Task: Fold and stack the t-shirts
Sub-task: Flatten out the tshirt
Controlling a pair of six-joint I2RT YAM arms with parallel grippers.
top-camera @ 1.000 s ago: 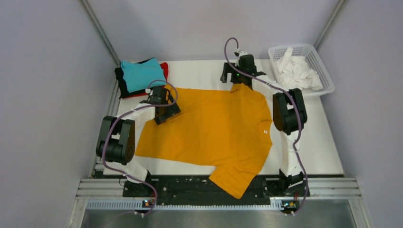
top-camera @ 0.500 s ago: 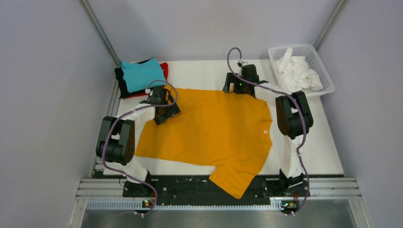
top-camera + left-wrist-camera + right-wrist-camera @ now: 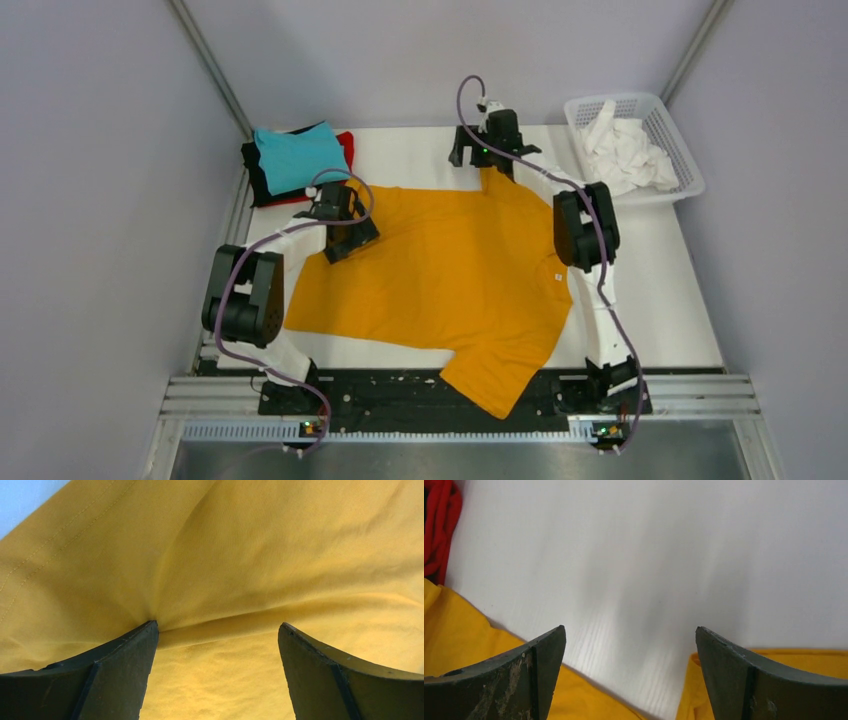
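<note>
My right gripper (image 3: 484,163) has swung left and a little farther out since half a second ago, its elbow following, while the left arm has not shifted. The right gripper now hangs over the far sleeve of the mustard-orange t-shirt (image 3: 450,270), which lies spread flat on the table (image 3: 420,150) between the two arms, one sleeve trailing over the near edge.

In the right wrist view the gripper (image 3: 630,628) stands wide open, bare white table between its fingers and orange cloth under each tip. Whether the tips touch the fabric I cannot tell from here. A strip of the red t-shirt (image 3: 439,525) shows ahead and to its left.

My left gripper (image 3: 345,235) is also spread wide and closed on nothing, set down on the shirt's hem corner. Its wrist view shows the gripper (image 3: 217,624) with a crease of orange fabric running from one fingertip to the other.

Beyond the left gripper sits the folded stack: the teal t-shirt (image 3: 298,155) on top, the black t-shirt (image 3: 252,170) and the red one beneath. To the right of the right gripper a white basket (image 3: 680,160) holds crumpled white cloth (image 3: 620,150).
</note>
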